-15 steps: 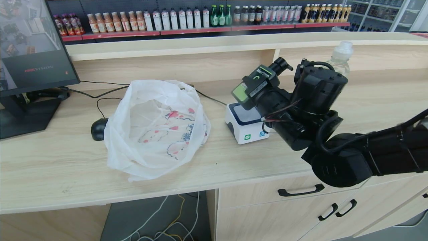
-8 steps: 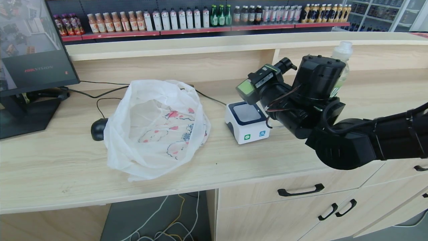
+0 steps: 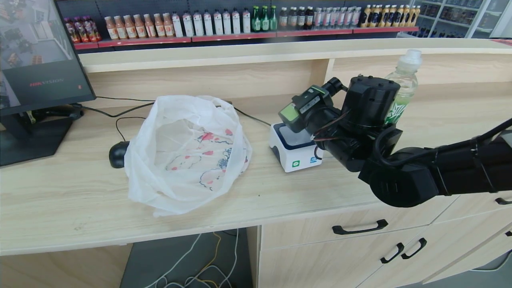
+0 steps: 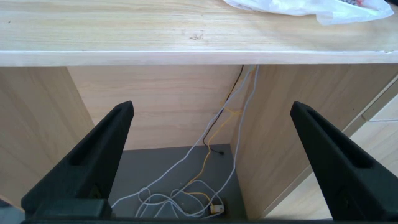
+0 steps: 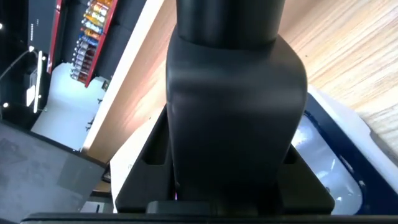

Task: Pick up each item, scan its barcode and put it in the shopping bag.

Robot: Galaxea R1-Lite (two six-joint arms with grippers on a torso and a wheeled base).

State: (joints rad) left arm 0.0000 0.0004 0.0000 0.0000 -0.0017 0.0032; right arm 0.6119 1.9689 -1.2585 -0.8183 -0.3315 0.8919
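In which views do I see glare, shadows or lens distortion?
Head view: the counter edges bow slightly, as with a wide lens; shadows are faint. Right wrist view: pale reflections on the scanner window under the held item. Left wrist view: even light, no glare.

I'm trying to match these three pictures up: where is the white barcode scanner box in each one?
Head view: the barcode scanner sits on the counter, right of the shopping bag, under the dark item held over it.
Right wrist view: the barcode scanner lies beyond the dark item, its blue-rimmed window showing.
Left wrist view: aimed at the counter's front edge and the cables below.
Shared landmark: the light wooden counter.
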